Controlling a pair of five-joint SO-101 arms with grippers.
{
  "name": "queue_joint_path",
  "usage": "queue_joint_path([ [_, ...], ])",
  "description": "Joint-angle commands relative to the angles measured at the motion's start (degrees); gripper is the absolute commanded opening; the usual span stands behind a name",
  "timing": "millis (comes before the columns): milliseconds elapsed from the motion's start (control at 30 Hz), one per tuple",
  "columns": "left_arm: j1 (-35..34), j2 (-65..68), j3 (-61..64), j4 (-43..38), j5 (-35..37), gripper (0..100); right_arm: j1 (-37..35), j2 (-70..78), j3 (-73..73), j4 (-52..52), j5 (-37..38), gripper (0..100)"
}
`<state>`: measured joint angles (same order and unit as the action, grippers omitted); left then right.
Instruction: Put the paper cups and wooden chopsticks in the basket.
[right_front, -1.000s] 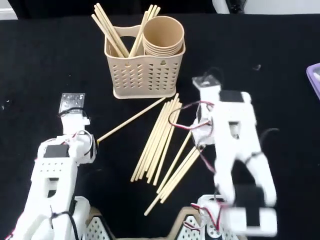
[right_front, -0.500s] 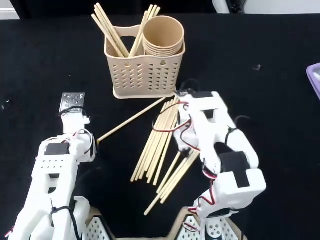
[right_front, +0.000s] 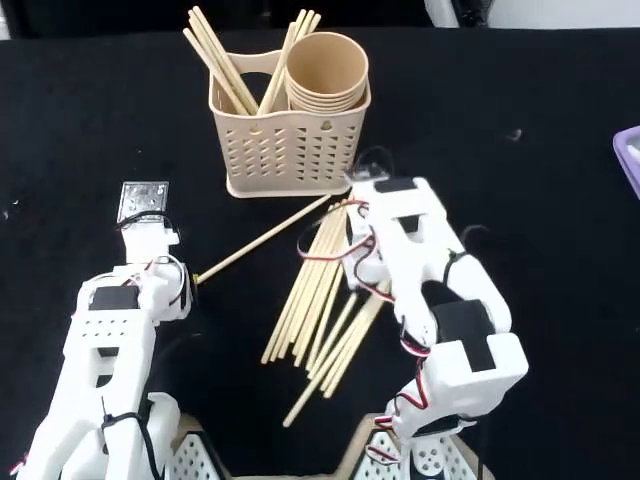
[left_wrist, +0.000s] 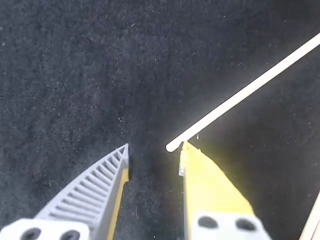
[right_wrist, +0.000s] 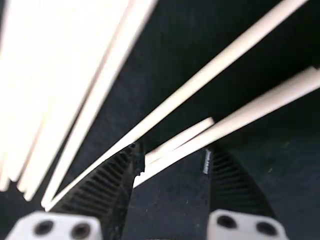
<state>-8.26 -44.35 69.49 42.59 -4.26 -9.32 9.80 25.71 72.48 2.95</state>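
From above I get the layout. The basket stands at the far side of the black table. A stack of paper cups sits in its right compartment, and a few upright chopsticks lean out of its left one. In front of it the loose chopsticks lie fanned on the cloth. A single chopstick lies apart from them, slanting toward the left arm.

The right arm reaches over the right side of the fan, and its own body covers its fingers in that view. The right wrist view fills this in. The right gripper is low over the cloth with its jaws well apart, and the ends of two chopsticks lie in the gap. The fingers are not pressing on them, so nothing is held. The bright bulk of the fan passes just beside one finger.

The left wrist view shows what the overhead angle cannot. The left gripper is also spread and holds nothing. The blunt end of the single chopstick lies at the tip of the yellow finger. I cannot tell whether the two touch.
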Motion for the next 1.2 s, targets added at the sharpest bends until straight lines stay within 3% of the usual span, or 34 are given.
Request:
queue_joint_path([
  [0,-0.31,0.09,-1.71,-0.97,0.09,17,-1.14,-0.13,-4.70,-0.97,0.44,19.7],
  [200,-0.40,0.09,-1.63,-0.97,0.09,17,-0.18,-1.63,-6.02,2.73,2.20,19.4],
  [467,-0.31,0.09,-1.63,-0.97,0.09,17,6.95,-5.67,-4.53,7.03,2.55,19.4],
  [733,-0.04,0.09,-1.63,-0.97,0.09,17,3.43,-5.58,0.66,-0.70,2.02,19.4],
  [1167,-0.40,0.09,-1.63,-0.97,0.09,17,2.55,-2.24,0.75,-3.16,-1.14,19.4],
])
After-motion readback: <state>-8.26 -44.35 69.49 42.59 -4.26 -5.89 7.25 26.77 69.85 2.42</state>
